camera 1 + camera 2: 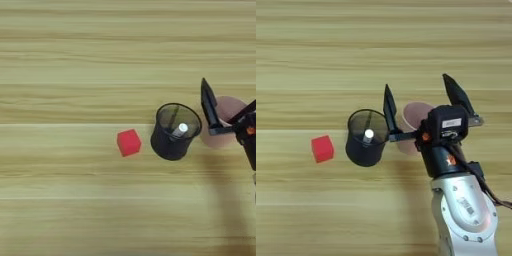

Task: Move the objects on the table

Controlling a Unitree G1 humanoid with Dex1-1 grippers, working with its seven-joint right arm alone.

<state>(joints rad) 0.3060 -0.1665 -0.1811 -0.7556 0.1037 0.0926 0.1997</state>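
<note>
Right gripper [418, 107] spread wide, two black fingers [389, 107] splayed apart, nothing clamped between them. Pale pink cup [415, 117] sitting in the gap between those fingers, partly hidden under the gripper body, apparently touched by neither finger, though contact at the hidden side cannot be ruled out. Just outside the left finger, almost against it, a black mesh pen holder [363, 145] standing upright, with a dark pen with a white end [368, 134] poking up inside; a second slim dark shaft also faintly visible within the mesh, possibly the black marker, too unclear to confirm. Further out on that same side, beyond the holder and well apart from the gripper, a small red cube [322, 148] lying alone on the wooden table [316, 60]. Silver forearm [463, 210] reaching in from the bottom edge behind the gripper. As for progress, judging only from how things lie: pens seemingly already stowed in the holder, cup bracketed but not yet grasped, cube untouched. Most likely in hand now: moving open above the cup. Left to do: squeezing, lifting, setting it down somewhere. Worth watching: the left finger close to the holder, easily nudged on closing.
</note>
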